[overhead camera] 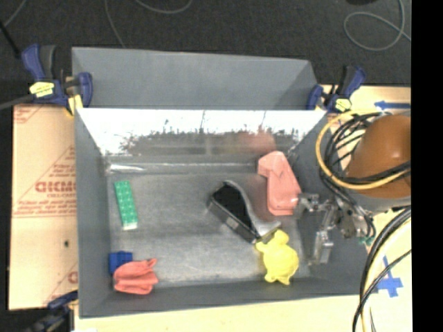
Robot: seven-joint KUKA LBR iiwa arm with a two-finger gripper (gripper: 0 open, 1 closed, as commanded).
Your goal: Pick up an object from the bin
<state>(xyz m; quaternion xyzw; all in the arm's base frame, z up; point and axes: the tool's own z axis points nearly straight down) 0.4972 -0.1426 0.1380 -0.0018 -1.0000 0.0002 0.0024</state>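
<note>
My gripper (318, 228) hangs at the bin's right wall, just right of a yellow soft toy (279, 258) and below a pink curved piece (279, 180). Nothing shows in its grasp. A black glossy oblong thing with a grey end (234, 209) lies tilted in the middle of the bin, between the pink piece and the yellow toy, and touches the toy at its lower right end.
A green studded block (126, 204) lies near the left wall. In the near left corner sits a crumpled pink-red cloth (136, 277) with a small blue thing (119, 260) at its upper left. The arm's orange cover and looped cables sit over the right rim.
</note>
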